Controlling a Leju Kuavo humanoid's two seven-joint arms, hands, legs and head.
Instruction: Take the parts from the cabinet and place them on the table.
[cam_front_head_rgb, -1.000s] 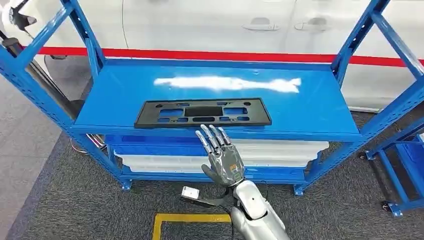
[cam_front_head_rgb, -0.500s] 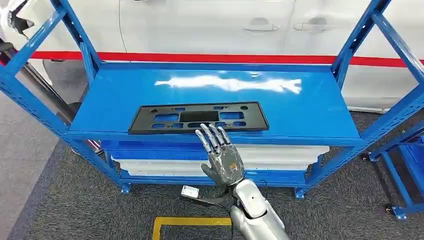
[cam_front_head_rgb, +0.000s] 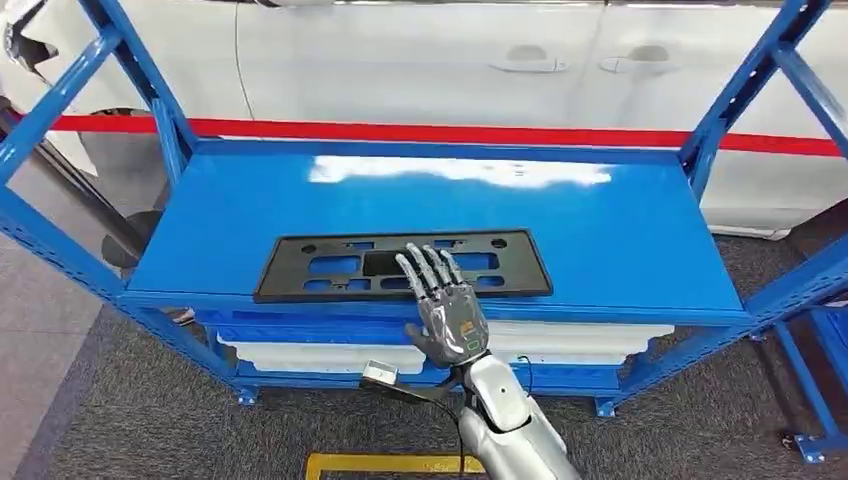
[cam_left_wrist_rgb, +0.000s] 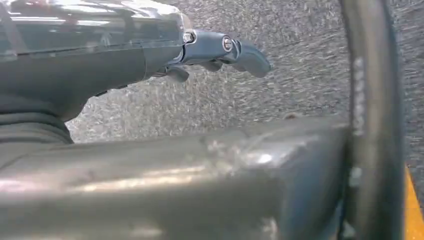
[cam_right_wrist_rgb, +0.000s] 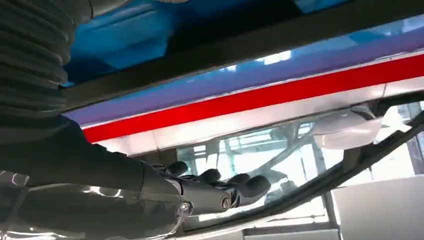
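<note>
The black part (cam_front_head_rgb: 402, 265) lies on the blue shelf (cam_front_head_rgb: 620, 230), not picked up yet. The right hand (cam_front_head_rgb: 443, 305) reaches over it with fingers spread, holding nothing.

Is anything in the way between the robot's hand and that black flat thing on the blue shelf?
Nothing visible blocks it. In the head view the right hand, fingers spread, is raised at the shelf's front edge, its fingertips overlapping the black plastic plate. Whether they touch it cannot be told.
</note>
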